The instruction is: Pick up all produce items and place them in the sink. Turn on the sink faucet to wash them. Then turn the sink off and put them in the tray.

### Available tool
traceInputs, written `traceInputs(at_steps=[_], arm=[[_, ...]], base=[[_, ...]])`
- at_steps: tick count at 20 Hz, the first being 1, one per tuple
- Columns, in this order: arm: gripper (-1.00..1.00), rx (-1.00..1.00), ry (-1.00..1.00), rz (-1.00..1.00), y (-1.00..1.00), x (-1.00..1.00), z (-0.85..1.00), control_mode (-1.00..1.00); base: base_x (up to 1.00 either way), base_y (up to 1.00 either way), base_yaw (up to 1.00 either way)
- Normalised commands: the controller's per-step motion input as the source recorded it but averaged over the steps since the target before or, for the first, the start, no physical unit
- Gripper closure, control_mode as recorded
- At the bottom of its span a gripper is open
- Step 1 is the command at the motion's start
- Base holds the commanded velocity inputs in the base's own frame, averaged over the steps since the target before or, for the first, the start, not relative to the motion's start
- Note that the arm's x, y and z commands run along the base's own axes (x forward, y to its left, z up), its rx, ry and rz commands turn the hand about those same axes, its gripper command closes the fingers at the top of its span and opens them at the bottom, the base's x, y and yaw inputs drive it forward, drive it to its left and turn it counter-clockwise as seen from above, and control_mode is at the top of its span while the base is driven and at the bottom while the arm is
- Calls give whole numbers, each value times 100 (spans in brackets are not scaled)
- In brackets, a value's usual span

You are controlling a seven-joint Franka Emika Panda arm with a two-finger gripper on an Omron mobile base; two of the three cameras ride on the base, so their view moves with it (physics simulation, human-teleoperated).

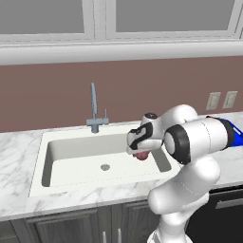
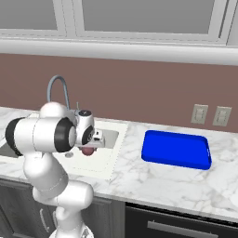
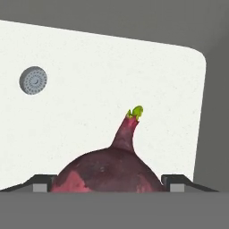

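The gripper [image 3: 109,188] has its jaws closed on the dark maroon round vegetable [image 3: 107,172], which sits between both fingertips above the off-white rectangular sink basin [image 3: 89,67]. Best to lower it nearer the floor first, clear of the small round metal drain [image 3: 33,80], so it doesn't roll on release.

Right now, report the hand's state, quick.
Hand: closed on the dark red produce item, held above the sink floor.

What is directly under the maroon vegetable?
Under the maroon vegetable, between the fingers, lies bare sink floor, drain off to one side. The patch straight beneath is bare.
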Motion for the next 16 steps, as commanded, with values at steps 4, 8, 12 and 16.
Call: traceInputs(at_steps=[4,8,12,16], arm=[[100,0,-4,-1,13,32,-28,-100],[100,0,-3,-4,4,29,-31,-100],[100,0,0,-4,0,27,-26,-100],[100,0,0,-4,0,27,-21,-100]], base=[[0,0,0],[0,0,0],[0,0,0],[0,0,0]])
